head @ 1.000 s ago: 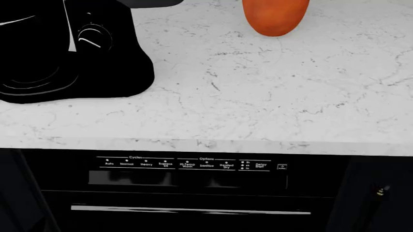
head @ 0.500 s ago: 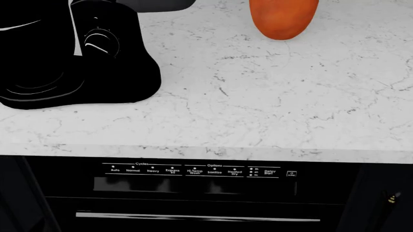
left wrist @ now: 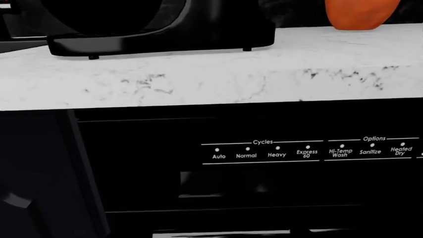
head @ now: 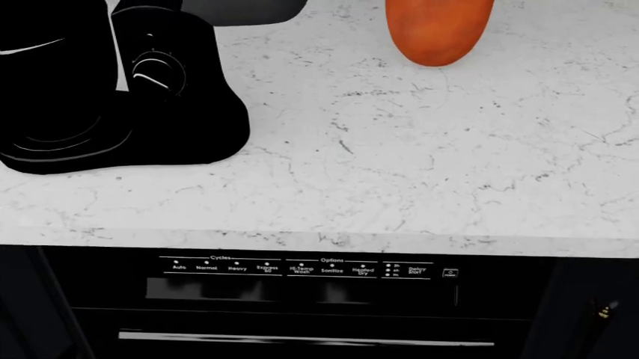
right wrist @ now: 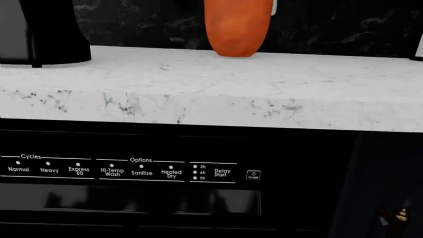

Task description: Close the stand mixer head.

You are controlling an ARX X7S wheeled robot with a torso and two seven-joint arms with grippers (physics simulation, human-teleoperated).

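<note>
The glossy black stand mixer [head: 120, 112] stands on the counter at the far left, with its round dial knob [head: 158, 75] facing me. Only a thin strip of the matte grey stand mixer head [head: 239, 7] shows at the top edge of the head view; the rest is cut off, so I cannot tell its tilt. The mixer's base also shows in the left wrist view [left wrist: 158, 37] and its edge in the right wrist view [right wrist: 53, 34]. Neither gripper shows in any view.
An orange plant pot [head: 439, 30] stands at the back of the white marble counter [head: 399, 164], right of the mixer; it also shows in both wrist views [left wrist: 360, 14] [right wrist: 238, 27]. A black dishwasher control panel [head: 299, 268] sits below the counter's front edge.
The head view has shifted a little: mixer, pot and counter edge have slid down and slightly right in the picture. The objects themselves have not moved.
</note>
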